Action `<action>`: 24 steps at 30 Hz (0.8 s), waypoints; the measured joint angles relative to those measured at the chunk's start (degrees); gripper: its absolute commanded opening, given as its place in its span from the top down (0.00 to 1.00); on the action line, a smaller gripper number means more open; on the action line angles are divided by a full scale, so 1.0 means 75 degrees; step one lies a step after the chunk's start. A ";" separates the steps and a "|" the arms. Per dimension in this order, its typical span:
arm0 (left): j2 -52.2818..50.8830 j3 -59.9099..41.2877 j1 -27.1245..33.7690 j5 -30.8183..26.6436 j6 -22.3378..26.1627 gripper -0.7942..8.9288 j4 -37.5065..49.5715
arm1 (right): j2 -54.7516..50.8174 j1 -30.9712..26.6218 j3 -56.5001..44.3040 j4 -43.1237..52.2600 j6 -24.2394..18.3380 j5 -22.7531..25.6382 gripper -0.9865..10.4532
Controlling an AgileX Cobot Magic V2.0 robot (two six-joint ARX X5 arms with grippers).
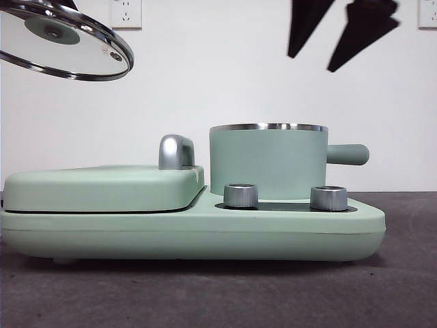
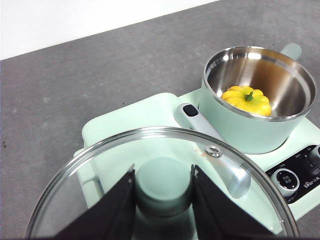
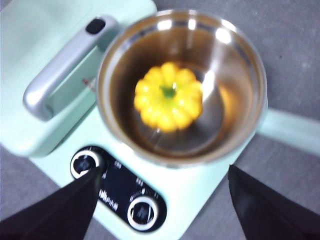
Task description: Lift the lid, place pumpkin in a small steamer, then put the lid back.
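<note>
1. Dark grey table [image 1: 218, 294] and white wall [image 1: 225, 75] framed the cooker.
2. Pumpkin [image 3: 169, 96] sat inside the small steamer [image 1: 268, 162], centre-right in the front frame.
3. Lid [image 1: 65, 41] hung at upper left, left gripper [image 2: 163, 197] pinching its knob.
4. Right gripper [image 1: 341, 34] was spread wide, empty, above the steamer at upper right.

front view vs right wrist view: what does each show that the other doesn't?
Only the front view: the round clear glass lid with its steel rim, held high off to one side by the left hand, and the pot's mint-green outer wall.

Only the right wrist view: the glossy yellow-orange ribbed pumpkin lying inside the pot, on its steel bottom.

Both: the cylindrical mint-green small steamer, open-topped, the two control knobs, and the open right hand above the pot.
</note>
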 measured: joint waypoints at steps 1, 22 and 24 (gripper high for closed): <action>0.0000 0.0000 0.0000 0.0003 0.0000 0.91 0.0020 | -0.0303 0.0000 -0.0341 0.0067 0.0058 0.0000 0.57; 0.1772 -0.0003 -0.0831 0.0772 -0.0003 0.91 0.2716 | -0.4415 -0.0003 -0.3914 0.0560 0.0513 0.0431 0.57; 0.2101 -0.0003 -0.1005 0.0784 -0.0003 0.91 0.3185 | -0.4444 -0.0003 -0.3914 0.0437 0.0513 0.0428 0.57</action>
